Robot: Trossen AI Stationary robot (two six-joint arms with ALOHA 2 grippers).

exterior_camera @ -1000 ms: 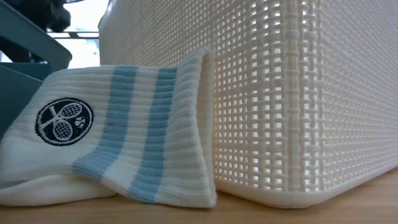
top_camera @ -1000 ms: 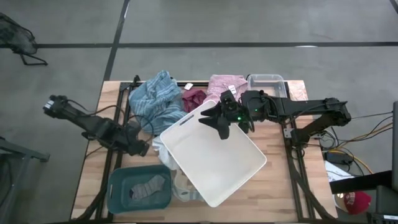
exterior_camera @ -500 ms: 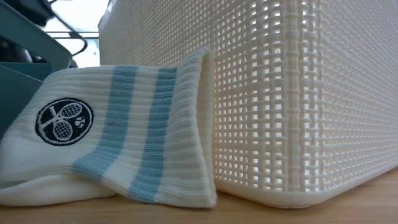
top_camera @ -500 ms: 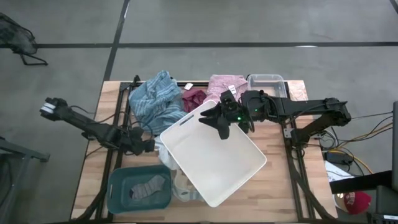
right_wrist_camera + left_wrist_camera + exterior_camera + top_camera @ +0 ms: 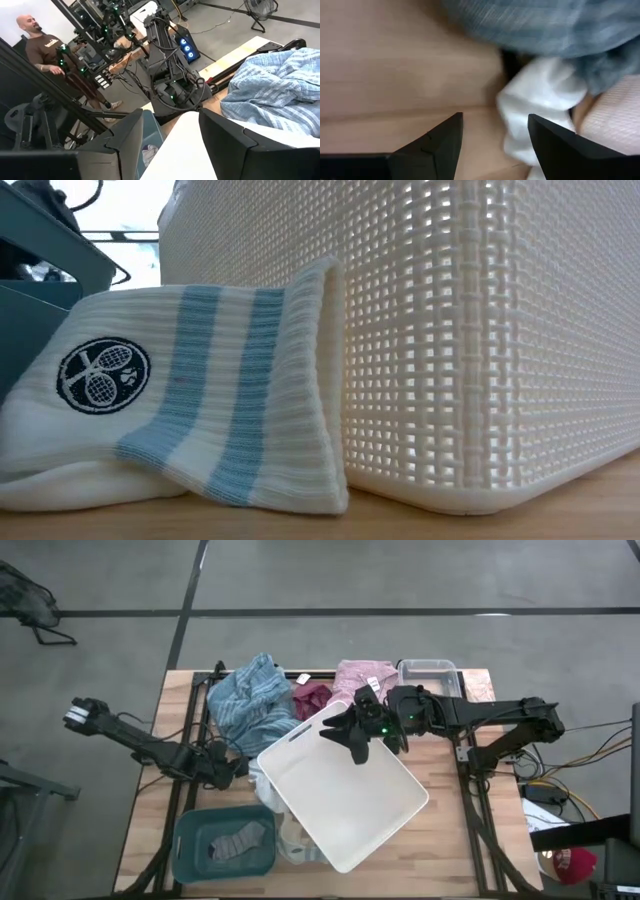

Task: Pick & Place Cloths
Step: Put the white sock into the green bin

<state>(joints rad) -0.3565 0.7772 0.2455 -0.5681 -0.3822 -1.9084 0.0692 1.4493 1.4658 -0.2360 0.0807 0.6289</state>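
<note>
The left gripper (image 5: 492, 142) hangs low over the counter (image 5: 395, 85), fingers spread, holding nothing. A cream-white cloth (image 5: 535, 107) lies just ahead, the blue striped cloth (image 5: 545, 25) beyond. The right gripper (image 5: 352, 740) hovers agape above the white basket (image 5: 345, 800).

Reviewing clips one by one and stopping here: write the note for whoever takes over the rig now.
Left gripper: open, low at the white cloth by the white basket's left corner, holding nothing.
Right gripper: open, above the basket's far corner, holding nothing.
Done: grey sock lies in the teal bin.
Left: blue striped cloth, maroon cloth and pink cloth at the far edge; striped sock against the basket. White basket holds nothing.
</note>
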